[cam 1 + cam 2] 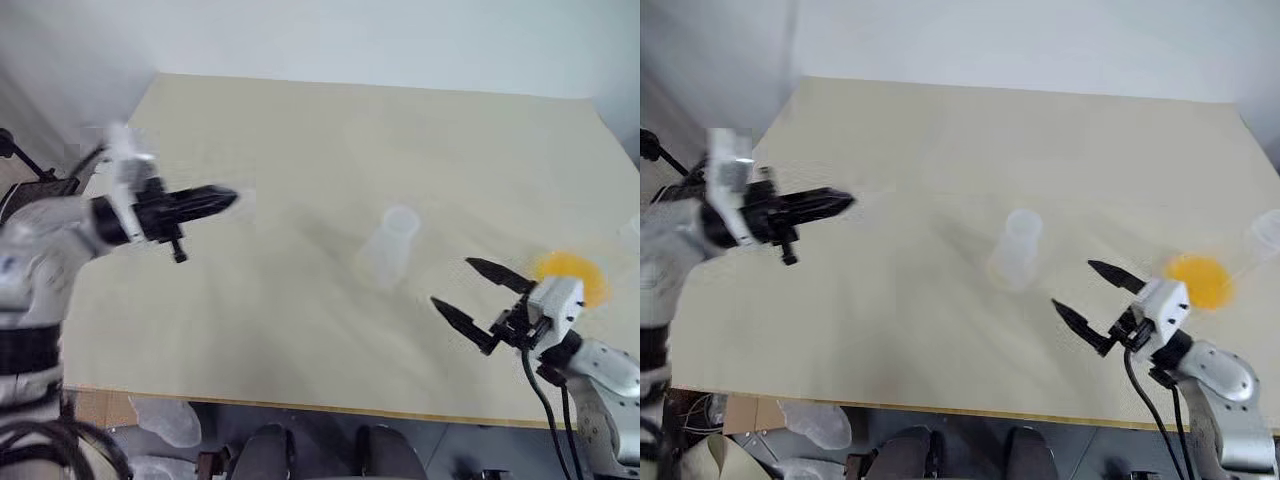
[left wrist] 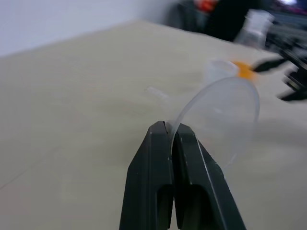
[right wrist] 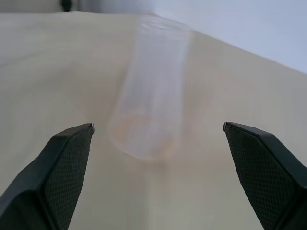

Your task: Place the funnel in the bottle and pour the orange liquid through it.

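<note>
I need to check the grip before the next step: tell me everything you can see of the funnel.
The funnel is a small, colourless, see-through cone, plastic by its look. The left gripper is shut on the thin rim, which sits pinched between the two black fingers. The wide mouth stands on edge past the fingertips, held in the air above the table, touching nothing else. Its stem cannot be made out.
</note>
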Robot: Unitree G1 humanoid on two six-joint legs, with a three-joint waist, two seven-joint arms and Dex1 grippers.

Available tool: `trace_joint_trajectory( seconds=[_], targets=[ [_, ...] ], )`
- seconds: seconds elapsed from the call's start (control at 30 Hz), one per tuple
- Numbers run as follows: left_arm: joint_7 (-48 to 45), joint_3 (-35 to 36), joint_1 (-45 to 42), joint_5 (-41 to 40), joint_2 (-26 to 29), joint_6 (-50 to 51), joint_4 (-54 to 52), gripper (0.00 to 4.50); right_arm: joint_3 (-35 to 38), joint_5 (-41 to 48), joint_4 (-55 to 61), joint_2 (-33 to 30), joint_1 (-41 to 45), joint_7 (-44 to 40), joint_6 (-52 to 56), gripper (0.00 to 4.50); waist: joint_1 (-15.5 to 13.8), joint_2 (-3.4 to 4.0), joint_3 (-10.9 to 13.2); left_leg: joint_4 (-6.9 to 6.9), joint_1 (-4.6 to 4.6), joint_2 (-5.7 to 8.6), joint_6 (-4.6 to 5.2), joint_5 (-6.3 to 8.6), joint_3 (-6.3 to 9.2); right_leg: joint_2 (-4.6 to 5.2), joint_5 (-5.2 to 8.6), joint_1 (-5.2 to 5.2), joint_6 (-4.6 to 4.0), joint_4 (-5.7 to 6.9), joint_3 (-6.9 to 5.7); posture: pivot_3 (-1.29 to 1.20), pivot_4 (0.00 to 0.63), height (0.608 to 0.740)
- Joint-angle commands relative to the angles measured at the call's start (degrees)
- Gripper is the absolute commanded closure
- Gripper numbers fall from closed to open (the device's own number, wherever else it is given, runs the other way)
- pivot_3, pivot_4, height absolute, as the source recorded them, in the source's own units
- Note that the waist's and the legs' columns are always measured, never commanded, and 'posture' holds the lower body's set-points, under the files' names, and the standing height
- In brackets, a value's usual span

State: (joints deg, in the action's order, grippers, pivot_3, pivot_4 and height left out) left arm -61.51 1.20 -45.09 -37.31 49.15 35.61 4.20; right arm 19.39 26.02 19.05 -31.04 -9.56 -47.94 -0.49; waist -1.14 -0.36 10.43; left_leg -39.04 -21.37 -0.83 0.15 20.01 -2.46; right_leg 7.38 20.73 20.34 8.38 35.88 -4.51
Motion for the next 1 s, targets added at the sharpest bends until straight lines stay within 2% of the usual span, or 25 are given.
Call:
trace_joint_trajectory(
  seconds=[0.03,0.23,0.37,0.7,1.0],
  targets=[
    [-8.85,-6.70,-14.54,3.20,-3.96,1.96,8.37,4.47,4.67,-0.80,1.71,1.29,-3.45,2.74,-3.80,0.00,-0.01,0.00,0.00,0.00,-0.01,-0.01,0.00,0.00,-0.05,0.00,0.00,0.02,0.00,0.04,0.01,0.00,0.150,0.740],
    [-18.02,-15.47,-28.19,6.88,-8.85,6.04,14.90,4.47,6.95,-1.56,3.06,3.85,-7.38,5.90,-6.27,0.00,-0.19,-0.05,0.03,-0.06,-0.14,-0.04,-0.01,-0.01,-0.32,-0.03,0.01,0.14,0.01,0.07,0.01,0.00,0.150,0.740],
    [-19.90,-20.57,-37.15,11.56,-14.84,7.33,23.58,4.47,7.05,-2.35,3.95,5.92,-9.38,7.83,-7.83,0.00,0.48,-0.02,0.04,-0.04,-0.09,-0.05,0.01,-0.02,-0.42,0.02,0.02,0.17,0.03,0.08,0.13,0.00,0.150,0.740],
    [-23.92,-26.69,-46.13,21.17,-24.12,3.46,40.25,4.47,5.60,-3.57,7.89,9.86,-12.97,11.71,-9.27,0.00,0.01,-0.06,0.09,-0.03,-0.10,-0.04,0.03,-0.12,-0.49,0.01,0.02,0.25,0.03,0.10,0.26,0.00,0.150,0.740],
    [-24.41,-26.65,-50.09,28.53,-29.61,-3.06,52.52,4.47,2.72,-5.11,11.15,12.88,-14.89,14.98,-9.65,0.00,-0.15,-0.07,0.13,-0.05,-0.16,-0.03,0.04,-0.12,-0.49,0.03,0.02,0.30,0.03,0.10,0.25,0.00,0.150,0.740]
  ],
)
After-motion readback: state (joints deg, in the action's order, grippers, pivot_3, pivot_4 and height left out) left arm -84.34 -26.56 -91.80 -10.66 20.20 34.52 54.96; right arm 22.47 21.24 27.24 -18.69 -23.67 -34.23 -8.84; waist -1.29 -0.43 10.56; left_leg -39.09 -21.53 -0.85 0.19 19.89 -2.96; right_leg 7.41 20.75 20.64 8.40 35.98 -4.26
